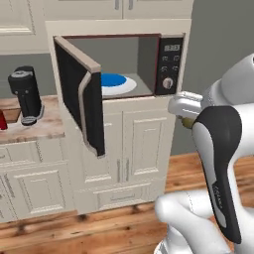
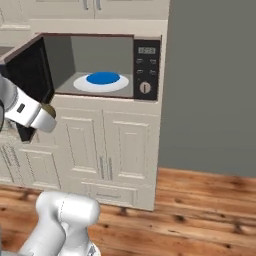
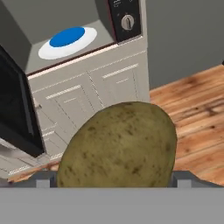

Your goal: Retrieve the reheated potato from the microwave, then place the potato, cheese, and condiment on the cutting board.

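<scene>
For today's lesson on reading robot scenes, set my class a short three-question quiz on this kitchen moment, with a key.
1. True or false: the microwave door stands open.
2. What does the gripper hold?
A. the potato
B. a red bottle
C. nothing
3. Fill in: inside the microwave lies a white plate with a ____ centre.

Key:
1. True. The door is swung out to the left in both base views.
2. A. In the hand view the potato sits between the fingers, outside the microwave.
3. Blue.
</scene>
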